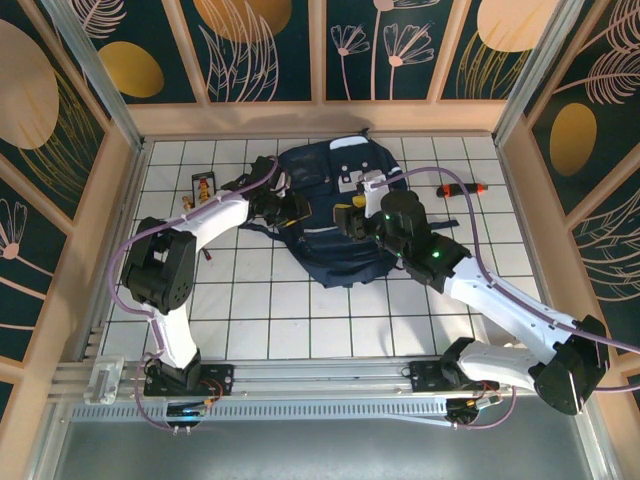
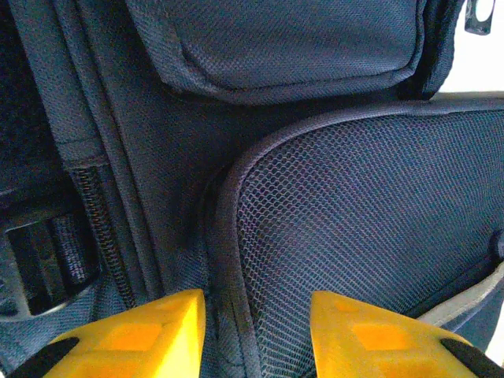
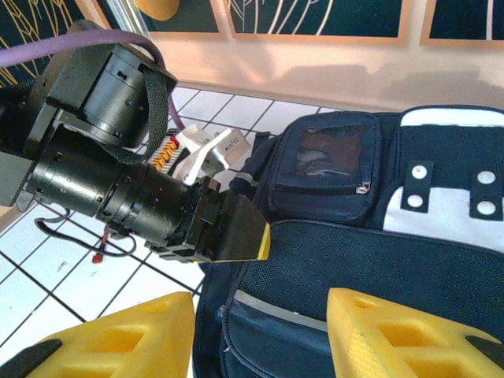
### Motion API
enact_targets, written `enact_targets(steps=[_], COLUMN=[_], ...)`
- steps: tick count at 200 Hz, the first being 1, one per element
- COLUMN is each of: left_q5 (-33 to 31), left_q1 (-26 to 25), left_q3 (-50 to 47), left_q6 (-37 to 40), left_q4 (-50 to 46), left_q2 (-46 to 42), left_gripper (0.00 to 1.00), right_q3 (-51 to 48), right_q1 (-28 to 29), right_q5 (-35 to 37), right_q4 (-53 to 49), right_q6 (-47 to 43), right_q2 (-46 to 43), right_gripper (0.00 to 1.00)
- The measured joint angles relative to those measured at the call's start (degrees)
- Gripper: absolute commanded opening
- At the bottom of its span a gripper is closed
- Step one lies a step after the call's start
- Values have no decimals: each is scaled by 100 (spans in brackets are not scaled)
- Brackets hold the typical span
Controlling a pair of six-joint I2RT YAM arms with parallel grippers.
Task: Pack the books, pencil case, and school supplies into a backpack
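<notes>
My left pincer (image 2: 253,305), astride a seam of the backpack (image 1: 332,262), and right pincer (image 3: 260,315) above it both stand apart; I judge packing nearly done.

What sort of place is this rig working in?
Probably a purpose-built robot test cell: a white gridded table, wood-framed walls with leaf-pattern panels, and a metal rail along the near edge.
</notes>
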Motion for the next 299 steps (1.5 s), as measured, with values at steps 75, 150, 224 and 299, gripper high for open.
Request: enact_targets(steps=[75, 150, 224, 299], left_q5=[214, 278, 332, 560], left_q1=[-22, -63, -146, -162], left_q3=[-98, -96, 273, -151], left_q6=[-116, -802, -1139, -1515], left_q4=[186, 310, 299, 761], left_q2=[131, -455, -566, -1056], left_gripper=[8, 0, 0, 0], right_q3=[-101, 863, 2538, 3257], right_q1=[17, 199, 1220, 1703], right_q5=[90, -136, 964, 2643], right_q4=[127, -1679, -2583, -3794], right_q6=[107, 3191, 5880, 7267], right_q2=[109, 1432, 3045, 4197], right_gripper=[53, 55, 50, 39])
